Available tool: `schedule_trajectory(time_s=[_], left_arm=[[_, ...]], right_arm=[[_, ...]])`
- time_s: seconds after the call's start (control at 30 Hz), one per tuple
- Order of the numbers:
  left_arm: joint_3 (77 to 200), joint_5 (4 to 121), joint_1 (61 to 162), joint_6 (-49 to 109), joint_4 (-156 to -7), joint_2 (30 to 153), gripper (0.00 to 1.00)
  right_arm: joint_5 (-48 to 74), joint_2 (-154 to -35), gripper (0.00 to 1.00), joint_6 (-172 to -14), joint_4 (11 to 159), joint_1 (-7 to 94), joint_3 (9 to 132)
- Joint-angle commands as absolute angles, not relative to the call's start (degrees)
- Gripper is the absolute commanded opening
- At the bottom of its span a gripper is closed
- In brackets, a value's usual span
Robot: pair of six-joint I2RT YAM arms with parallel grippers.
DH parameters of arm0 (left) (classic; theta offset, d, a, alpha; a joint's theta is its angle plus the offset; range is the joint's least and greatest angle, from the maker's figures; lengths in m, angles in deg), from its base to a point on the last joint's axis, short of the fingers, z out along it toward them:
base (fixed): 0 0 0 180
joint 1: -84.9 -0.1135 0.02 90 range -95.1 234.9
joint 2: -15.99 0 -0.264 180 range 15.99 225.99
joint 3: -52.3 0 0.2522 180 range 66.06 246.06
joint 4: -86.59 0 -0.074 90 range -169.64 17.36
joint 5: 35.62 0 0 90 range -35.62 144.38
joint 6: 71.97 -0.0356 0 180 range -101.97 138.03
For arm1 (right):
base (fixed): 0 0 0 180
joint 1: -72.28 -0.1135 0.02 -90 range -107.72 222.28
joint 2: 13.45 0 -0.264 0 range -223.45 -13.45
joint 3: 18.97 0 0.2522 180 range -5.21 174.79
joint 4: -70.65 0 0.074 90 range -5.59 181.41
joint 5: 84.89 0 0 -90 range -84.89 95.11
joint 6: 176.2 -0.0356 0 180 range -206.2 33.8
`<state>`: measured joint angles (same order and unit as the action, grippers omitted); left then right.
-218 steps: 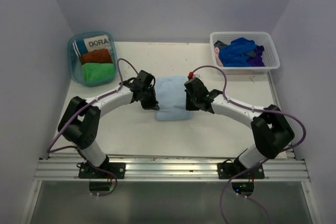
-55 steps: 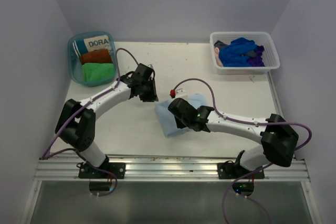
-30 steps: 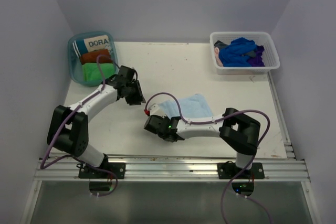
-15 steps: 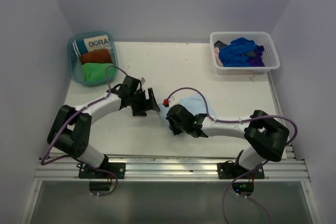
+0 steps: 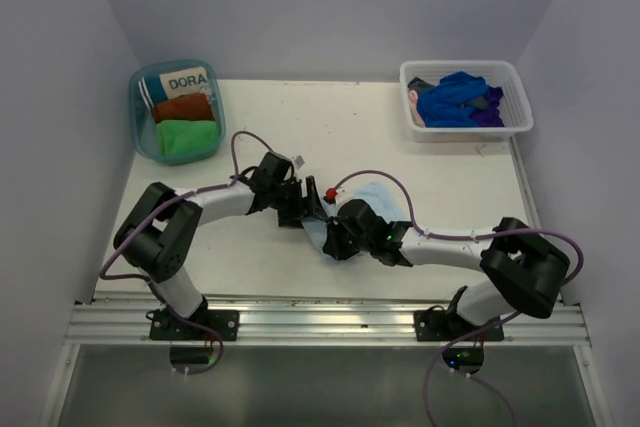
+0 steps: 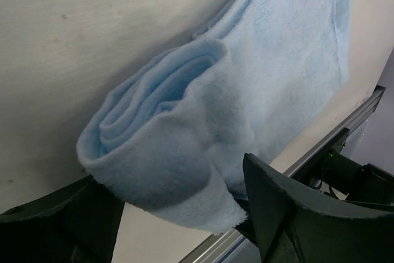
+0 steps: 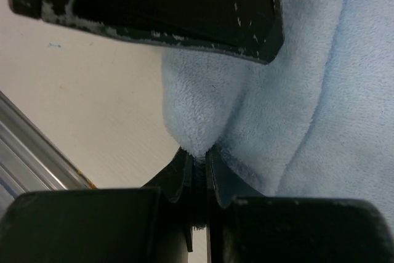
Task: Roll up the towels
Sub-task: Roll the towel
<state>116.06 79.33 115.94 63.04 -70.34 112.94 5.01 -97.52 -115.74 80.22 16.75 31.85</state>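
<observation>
Light blue towel [image 6: 246, 84] lies mid table [image 5: 330, 127], one end part-rolled; right gripper [image 7: 197, 163] clenched on a fold, left gripper [image 6: 178, 217] spread wide astride the roll, which it should likely grip squarely so layers turn tight.

L hand [image 5: 306, 209] moved to lt-blue towel [image 6: 258, 78], opened wide, R hand [image 7: 197, 163] pinched towel edge
</observation>
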Motion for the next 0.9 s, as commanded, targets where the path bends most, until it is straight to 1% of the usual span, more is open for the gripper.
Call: schedule_trajectory(time_s=[0.0, 0.03, 0.1, 0.13, 0.17, 0.23, 0.27, 0.3, 0.33, 0.37, 0.4, 0.47, 0.5, 0.6, 0.7, 0.87], left_arm=[[116.17, 78.9, 117.15, 64.87, -74.37, 114.25, 0.76], [116.16, 78.46, 117.15, 65.13, -74.28, 114.34, 0.73], [116.07, 77.49, 117.15, 65.48, -74.2, 114.34, 0.63], [116.16, 77.23, 117.15, 65.75, -74.2, 114.34, 0.57], [116.42, 76.71, 117.15, 65.92, -73.59, 114.43, 0.47], [117.38, 76.26, 117.15, 65.93, -72.79, 114.34, 0.38], [117.65, 75.57, 117.15, 65.84, -71.66, 113.73, 0.29], [118.35, 75.04, 117.15, 65.58, -70.95, 113.38, 0.25], [118.79, 74.34, 117.15, 65.49, -69.99, 113.03, 0.23], [119.32, 73.11, 117.15, 65.31, -67.98, 112.59, 0.18], [120.45, 72.49, 117.15, 65.05, -66.74, 112.58, 0.15], [121.34, 72.04, 117.24, 64.78, -64.37, 112.5, 0.1], [121.61, 71.78, 117.15, 64.96, -63.92, 112.41, 0.09], [121.87, 71.78, 117.24, 65.83, -63.12, 111.71, 0.06], [121.96, 71.69, 117.15, 66.54, -62.95, 110.83, 0.05], [121.96, 71.78, 117.15, 66.89, -62.77, 110.83, 0.03]], right_arm=[[7.39, -95.27, 0.0, -117.4, 77.02, 17.26, 31.09], [7.39, -94.92, 0.0, -117.4, 77.28, 17.26, 31.0], [6.96, -94.57, 0.0, -117.05, 77.81, 17.35, 31.0], [6.61, -94.31, 0.0, -116.79, 78.77, 17.44, 31.0], [6.08, -93.96, 0.0, -116.7, 79.39, 17.35, 31.09], [4.33, -93.52, 0.0, -115.12, 82.36, 17.35, 32.23], [3.62, -93.17, 0.07, -114.24, 83.6, 17.35, 32.84], [1.7, -92.99, 0.12, -113.54, 84.22, 17.26, 34.24], [-0.15, -92.81, 0.19, -112.92, 87.97, 17.09, 35.04], [-3.3, -92.72, 0.31, -112.48, 89.84, 16.13, 37.14], [-5.59, -92.55, 0.37, -112.04, 91.33, 15.34, 38.03], [-12.16, -92.64, 0.47, -110.55, 94.24, 12.27, 39.87], [-13.86, -93.42, 0.54, -110.02, 95.12, 11.21, 41.88], [-19.49, -95.44, 0.61, -108.62, 98.2, 7.86, 46.1], [-22.75, -99.13, 0.67, -106.51, 99.26, 5.58, 49.63], [-27.14, -106.42, 0.68, -102.73, 99.08, 2.5, 54.37]])
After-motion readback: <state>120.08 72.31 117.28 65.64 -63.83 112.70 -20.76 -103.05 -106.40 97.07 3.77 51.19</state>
